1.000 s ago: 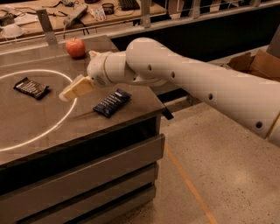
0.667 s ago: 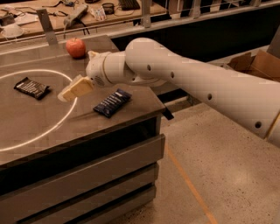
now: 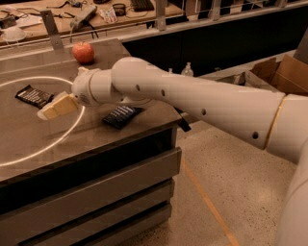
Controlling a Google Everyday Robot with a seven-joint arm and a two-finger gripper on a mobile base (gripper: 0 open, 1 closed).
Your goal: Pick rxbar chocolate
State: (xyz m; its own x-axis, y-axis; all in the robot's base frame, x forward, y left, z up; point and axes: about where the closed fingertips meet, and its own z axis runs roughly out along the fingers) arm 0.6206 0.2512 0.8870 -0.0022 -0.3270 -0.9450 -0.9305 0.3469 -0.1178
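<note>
The rxbar chocolate, a flat bar in a black wrapper with white lettering, lies on the dark tabletop at the left, inside a bright ring of light. My gripper, cream-coloured at the end of the white arm, hovers just right of the bar and slightly nearer the front, low over the table and apart from the bar. It holds nothing that I can see. A dark blue wrapped bar lies to the right, under the arm's forearm.
A red apple stands at the back of the table. A cluttered bench with tools runs behind it. The table's right edge drops to a speckled floor, with cardboard boxes at the far right.
My gripper has moved left and slightly down, closer to the black bar. The bars and the apple have not moved.
</note>
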